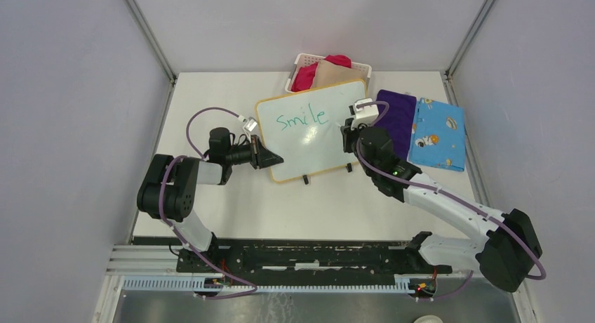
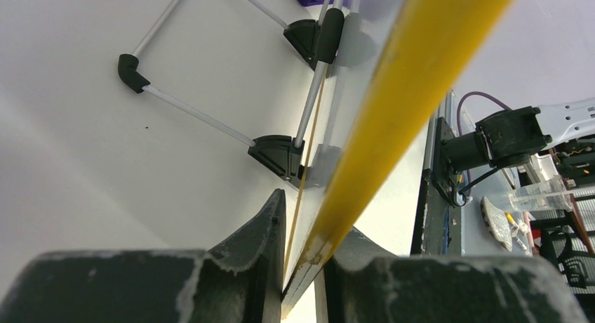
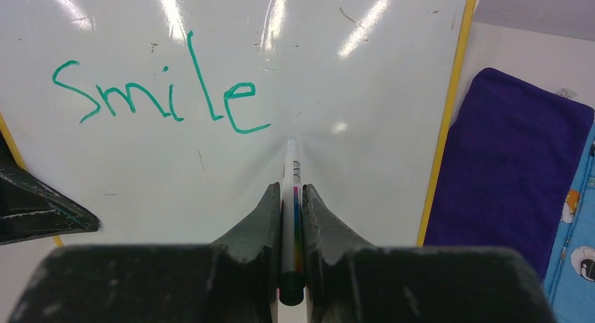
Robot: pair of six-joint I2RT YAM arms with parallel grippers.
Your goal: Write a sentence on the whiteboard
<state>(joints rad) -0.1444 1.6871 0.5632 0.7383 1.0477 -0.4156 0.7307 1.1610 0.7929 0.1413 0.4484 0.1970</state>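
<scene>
The whiteboard (image 1: 316,153), yellow-framed, stands tilted on two black feet mid-table. One green word of the sentence (image 1: 302,118), "Smile", is on it, and shows again in the right wrist view (image 3: 161,98). My left gripper (image 1: 270,159) is shut on the board's left edge; its jaws pinch the yellow frame (image 2: 414,77) in the left wrist view (image 2: 312,214). My right gripper (image 3: 291,189) is shut on a white marker (image 3: 291,165). The marker's tip touches the board (image 3: 365,70) just right of and below the "e". The right gripper also shows in the top view (image 1: 349,131).
A white slotted basket (image 1: 300,59) with red and tan cloths stands behind the board. A purple cloth (image 1: 396,116) and a blue patterned cloth (image 1: 438,133) lie to the board's right. Grey walls enclose the table.
</scene>
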